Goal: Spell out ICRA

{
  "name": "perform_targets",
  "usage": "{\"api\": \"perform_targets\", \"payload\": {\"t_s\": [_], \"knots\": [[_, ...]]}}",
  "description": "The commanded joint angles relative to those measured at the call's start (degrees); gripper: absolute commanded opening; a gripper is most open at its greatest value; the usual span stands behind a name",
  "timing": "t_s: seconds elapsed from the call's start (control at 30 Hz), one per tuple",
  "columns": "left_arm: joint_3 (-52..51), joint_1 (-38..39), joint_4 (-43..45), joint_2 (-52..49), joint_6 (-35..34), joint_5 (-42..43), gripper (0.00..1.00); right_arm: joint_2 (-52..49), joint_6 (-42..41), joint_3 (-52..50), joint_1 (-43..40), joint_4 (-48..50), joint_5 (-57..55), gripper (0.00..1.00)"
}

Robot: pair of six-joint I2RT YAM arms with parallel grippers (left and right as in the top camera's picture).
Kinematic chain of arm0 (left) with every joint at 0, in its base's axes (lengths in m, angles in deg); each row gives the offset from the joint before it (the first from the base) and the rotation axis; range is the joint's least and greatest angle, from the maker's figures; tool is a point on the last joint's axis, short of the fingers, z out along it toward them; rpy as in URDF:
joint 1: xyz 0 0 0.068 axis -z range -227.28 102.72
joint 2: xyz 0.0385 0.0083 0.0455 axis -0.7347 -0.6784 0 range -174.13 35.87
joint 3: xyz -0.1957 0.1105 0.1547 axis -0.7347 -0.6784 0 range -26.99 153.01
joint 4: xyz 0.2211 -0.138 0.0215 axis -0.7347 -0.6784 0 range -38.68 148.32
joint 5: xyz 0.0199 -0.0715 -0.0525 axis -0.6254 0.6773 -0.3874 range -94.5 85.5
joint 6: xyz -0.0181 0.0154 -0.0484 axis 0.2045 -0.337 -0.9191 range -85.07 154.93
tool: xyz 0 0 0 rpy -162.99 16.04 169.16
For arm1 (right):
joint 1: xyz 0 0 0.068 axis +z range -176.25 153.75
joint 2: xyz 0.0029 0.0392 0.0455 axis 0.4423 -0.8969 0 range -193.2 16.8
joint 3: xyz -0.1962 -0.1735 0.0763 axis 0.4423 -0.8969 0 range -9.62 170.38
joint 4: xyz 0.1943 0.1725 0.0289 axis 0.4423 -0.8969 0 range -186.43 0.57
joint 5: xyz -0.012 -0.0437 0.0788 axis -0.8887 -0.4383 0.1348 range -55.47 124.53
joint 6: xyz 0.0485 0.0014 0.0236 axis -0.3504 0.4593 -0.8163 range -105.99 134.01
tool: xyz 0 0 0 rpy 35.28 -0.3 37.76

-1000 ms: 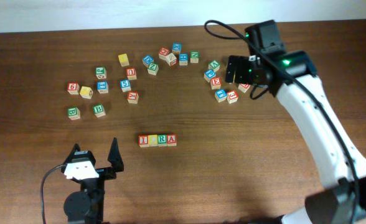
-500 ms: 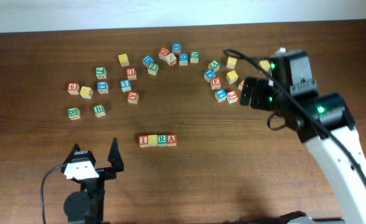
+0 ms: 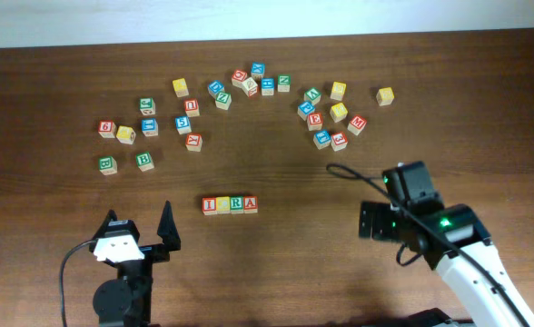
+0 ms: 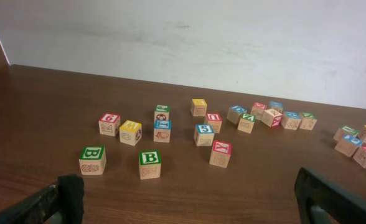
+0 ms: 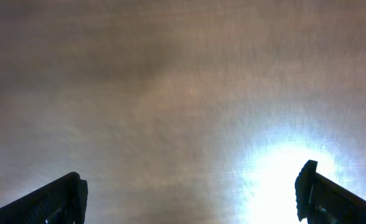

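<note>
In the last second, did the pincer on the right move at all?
Yes. The right pincer drew back from the scattered cubes toward the near edge, about level with the ICRA row.

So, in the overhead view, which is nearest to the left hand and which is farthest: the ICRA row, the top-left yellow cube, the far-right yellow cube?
From the left hand:
1. ICRA row, just to its right.
2. Top-left yellow cube, far ahead.
3. Far-right yellow cube, far off to the right.
</note>
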Motion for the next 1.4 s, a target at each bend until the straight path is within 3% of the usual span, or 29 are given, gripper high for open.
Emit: {"api": "perform_targets", "payload": {"t_s": [0.0,0.43,0.83,1.03,1.37], "knots": [[-0.1,0.2,-0.3,0.2,0.9,-0.3,0.99,0.3,-0.2,-4.7,-0.2,0.2,-0.5,0.98],[-0.1,0.2,-0.3,0.2,0.9,-0.3,0.99,-5.9,-0.3,-6.0,-0.2,2.3,-0.5,0.98],[-0.1,0.2,-0.3,0.2,0.9,-0.3,0.99,16.4,-0.4,-15.9,-0.2,4.0,2.7,0.98],[-0.1,0.2,-0.3,0.2,0.9,-0.3,0.99,31.3,-0.4,-26.6,-0.2,7.8,2.7,0.98],[-0.1,0.2,-0.3,0.2,0.9,-0.3,1.0,43.3,-0.4,-28.0,-0.2,7.2,2.7,0.98]]}}
